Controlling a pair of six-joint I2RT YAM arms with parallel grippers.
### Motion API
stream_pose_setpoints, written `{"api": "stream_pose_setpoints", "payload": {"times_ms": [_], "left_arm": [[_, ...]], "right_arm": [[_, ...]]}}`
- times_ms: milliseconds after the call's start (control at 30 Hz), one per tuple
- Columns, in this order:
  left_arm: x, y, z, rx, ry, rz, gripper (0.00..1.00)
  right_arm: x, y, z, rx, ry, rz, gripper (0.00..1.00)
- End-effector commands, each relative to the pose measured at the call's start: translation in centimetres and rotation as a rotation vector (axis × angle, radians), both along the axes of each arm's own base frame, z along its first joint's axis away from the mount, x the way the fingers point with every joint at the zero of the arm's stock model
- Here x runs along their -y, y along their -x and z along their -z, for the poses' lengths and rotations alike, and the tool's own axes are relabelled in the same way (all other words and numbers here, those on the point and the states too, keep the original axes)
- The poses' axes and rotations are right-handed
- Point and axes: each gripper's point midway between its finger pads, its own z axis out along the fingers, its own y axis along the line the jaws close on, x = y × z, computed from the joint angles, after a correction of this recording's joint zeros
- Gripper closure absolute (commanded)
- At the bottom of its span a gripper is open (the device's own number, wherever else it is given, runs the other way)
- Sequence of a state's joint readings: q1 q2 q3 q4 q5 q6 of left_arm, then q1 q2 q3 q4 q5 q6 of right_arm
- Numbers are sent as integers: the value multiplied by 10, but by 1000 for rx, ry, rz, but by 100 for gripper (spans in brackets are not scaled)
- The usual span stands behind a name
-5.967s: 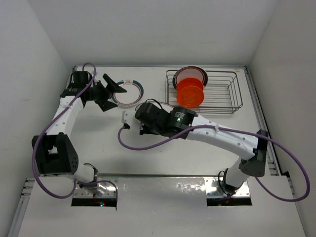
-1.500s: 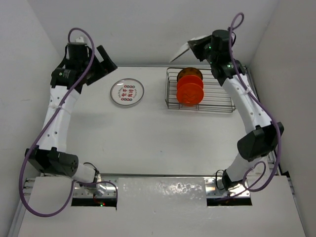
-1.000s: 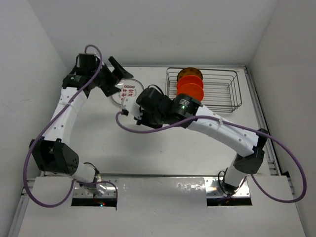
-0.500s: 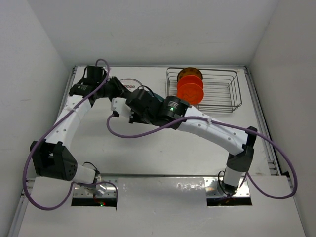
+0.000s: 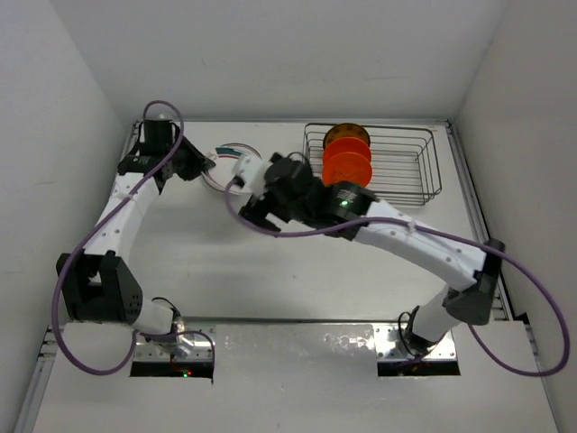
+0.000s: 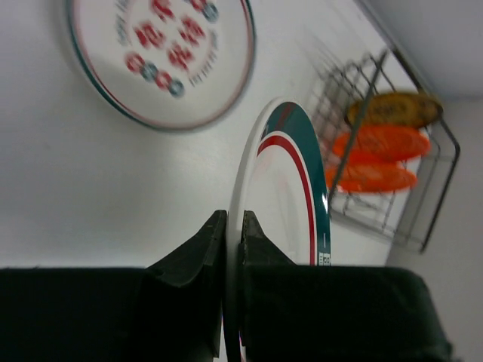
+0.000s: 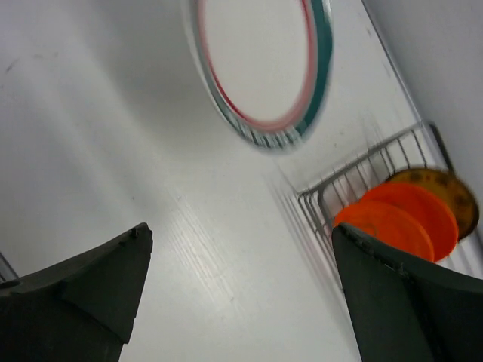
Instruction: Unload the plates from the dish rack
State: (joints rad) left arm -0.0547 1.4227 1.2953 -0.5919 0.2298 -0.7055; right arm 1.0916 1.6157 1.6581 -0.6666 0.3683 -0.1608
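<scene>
At the far left we see the left gripper (image 6: 232, 226) near the back left part of the table (image 5: 180, 244), its jaws pinched tight on the rim of a white plate (image 6: 283, 200) with a teal outer band and a thin red ring. This plate stands on edge between the fingers, clear of the rack. Just beyond it, in the left wrist view, we find a second plate (image 6: 155, 56) lying flat on the table, teal-rimmed, with red and blue marks on its face. From above we only make out teal arcs where the two plates overlap, so we cannot separate them there. Moving right, the right gripper (image 7: 239, 228) hangs close to the gripped plate with its jaws spread wide and nothing between them. Its own camera shows a blurred teal-and-red-rimmed plate ahead, and we cannot tell which of the two it is. Further right, at the back of the table, sits the wire rack (image 5: 401, 185). At its left end we see orange plates (image 5: 347, 167) standing upright among the prongs, with a yellow-brown one (image 5: 347, 135) behind them.
</scene>
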Motion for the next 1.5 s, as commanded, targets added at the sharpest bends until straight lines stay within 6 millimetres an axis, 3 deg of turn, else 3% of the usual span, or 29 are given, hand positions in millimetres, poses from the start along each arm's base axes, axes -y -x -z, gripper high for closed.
{"api": "stream_pose_setpoints", "payload": {"times_ms": [0,33,67,200,233,267,333,400,500,633,667,700,767,800,900,1133,1233,1267,1367,1467], "left_arm": [[-41,-53,-2,162,-73,-134,100],[-55,-66,-6,199,-40,-149,100],[-58,-78,11,174,-19,-144,100],[-75,-117,34,160,-8,-147,100],[-73,-124,53,116,1,-132,100],[-73,-135,44,130,1,-128,100],[-78,-141,64,65,-10,-136,100],[-83,-147,63,66,-26,-153,100],[-85,-153,83,31,-26,-152,98],[-83,-149,108,-36,-16,-152,89],[-83,-145,113,-64,-18,-157,82],[-83,-142,117,-79,-23,-159,78],[-83,-134,125,-124,-44,-167,67],[-82,-131,129,-139,-50,-164,66],[-80,-120,141,-202,-62,-166,60],[-68,-103,145,-310,-167,-165,23],[-58,-106,141,-302,-164,-140,17],[-60,-106,139,-306,-181,-146,10],[-62,-104,134,-317,-197,-144,4],[-56,-105,133,-311,-174,-114,0]], "right_arm": [[31,-12,-77,-35,-449,155,1],[40,-13,-71,-63,-477,193,1],[60,-17,-81,-45,-504,235,1],[99,-16,-82,-28,-497,329,1],[107,-15,-80,-23,-484,351,1],[113,-13,-80,-17,-482,365,1],[129,-8,-79,-3,-476,394,1],[146,-4,-81,19,-481,429,1],[160,1,-84,35,-474,453,1],[170,-1,-79,34,-440,496,1],[172,-2,-82,32,-447,519,1],[175,-6,-71,8,-409,547,1],[175,-11,-73,-31,-428,587,1],[178,-17,-58,-68,-385,625,1],[174,-26,-52,-130,-411,657,1],[164,-55,-42,-260,-450,719,1],[158,-64,-38,-341,-486,714,1],[155,-67,-30,-376,-485,711,1],[158,-77,-17,-451,-507,746,1],[177,-91,-9,-486,-551,846,1]]}}
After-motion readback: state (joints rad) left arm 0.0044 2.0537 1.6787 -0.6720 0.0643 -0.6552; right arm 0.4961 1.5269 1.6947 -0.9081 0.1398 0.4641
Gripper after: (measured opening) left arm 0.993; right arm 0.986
